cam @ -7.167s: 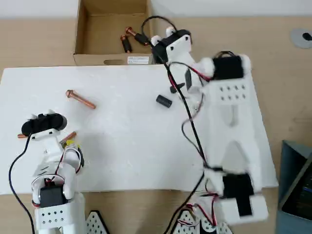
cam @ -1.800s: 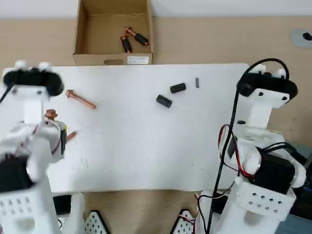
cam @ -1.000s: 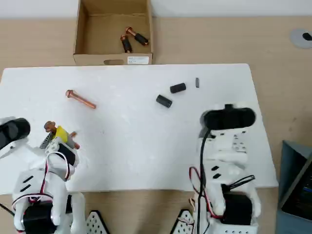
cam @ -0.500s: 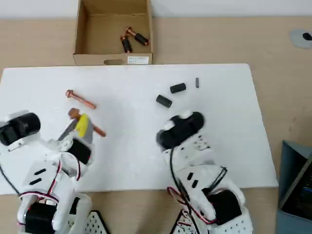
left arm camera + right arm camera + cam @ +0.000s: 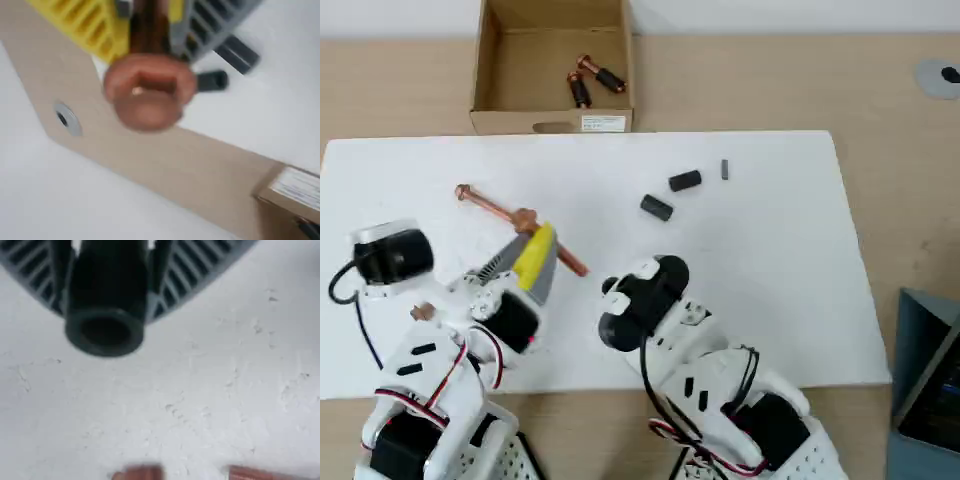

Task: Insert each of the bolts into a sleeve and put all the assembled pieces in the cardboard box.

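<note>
Over the table, high view:
- We list the left gripper [image 5: 532, 240], closed across a copper bolt [image 5: 563, 254]. Its head sits to one side of the fingers and its tip points toward the right arm [image 5: 642, 298].
- Item: a loose bolt [image 5: 485, 203] on the white mat [image 5: 770, 300], just beside the held head.
- Item: two spare sleeves [image 5: 657, 208], well beyond both grippers.
- Item: the cardboard box [image 5: 480, 70] farther off, with two assembled pieces [image 5: 579, 90] inside.

Left wrist view:
- We note a yellow finger [image 5: 75, 20] and a grey finger [image 5: 215, 20] pinching the shank just behind the head.

Right wrist view:
- We list the right gripper [image 5: 107, 270], clamped on a black sleeve [image 5: 106, 305] whose open bore faces outward.
- Copper ends [image 5: 140, 472] lie on the mat ahead of it.

Hazards, in our judgement:
- The bolt tip and the bore may not line up, so the tip could strike the sleeve rim and twist either part in its grip.
- A narrow pinch on a round shank may slip.
- A sweep by the held head could knock the loose bolt.
- The two arms are close enough to bump.
</note>
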`<state>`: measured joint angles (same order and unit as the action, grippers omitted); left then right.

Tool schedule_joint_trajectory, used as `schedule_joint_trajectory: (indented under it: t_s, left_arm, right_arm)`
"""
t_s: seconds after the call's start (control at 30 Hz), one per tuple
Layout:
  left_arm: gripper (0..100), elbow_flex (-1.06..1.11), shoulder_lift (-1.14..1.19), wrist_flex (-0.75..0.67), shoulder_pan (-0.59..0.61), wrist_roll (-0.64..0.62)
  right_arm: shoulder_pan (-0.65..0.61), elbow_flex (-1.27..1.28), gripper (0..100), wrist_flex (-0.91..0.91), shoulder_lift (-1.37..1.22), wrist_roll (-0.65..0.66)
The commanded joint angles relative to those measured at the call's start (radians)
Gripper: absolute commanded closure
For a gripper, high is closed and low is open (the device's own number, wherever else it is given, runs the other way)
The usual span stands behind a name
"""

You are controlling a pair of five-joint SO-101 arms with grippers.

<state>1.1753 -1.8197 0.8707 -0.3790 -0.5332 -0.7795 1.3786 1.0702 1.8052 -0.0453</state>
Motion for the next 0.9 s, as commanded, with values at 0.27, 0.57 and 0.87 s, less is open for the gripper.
schedule_joint_trajectory:
  t_s: [0.27,0.57,0.87]
  left_arm:
    - [100,-0.026,-0.001,-0.029,-0.104,-0.002]
    - [100,0.044,-0.001,-0.038,-0.104,-0.005]
    - [100,0.126,-0.002,-0.153,-0.098,-0.005]
  right_arm:
    - [-0.015,-0.004,98.9,-0.064,0.128,0.068]
    - [-0.015,-0.007,98.9,-0.071,0.128,0.069]
    - [-0.076,-0.008,98.9,-0.069,0.128,0.069]
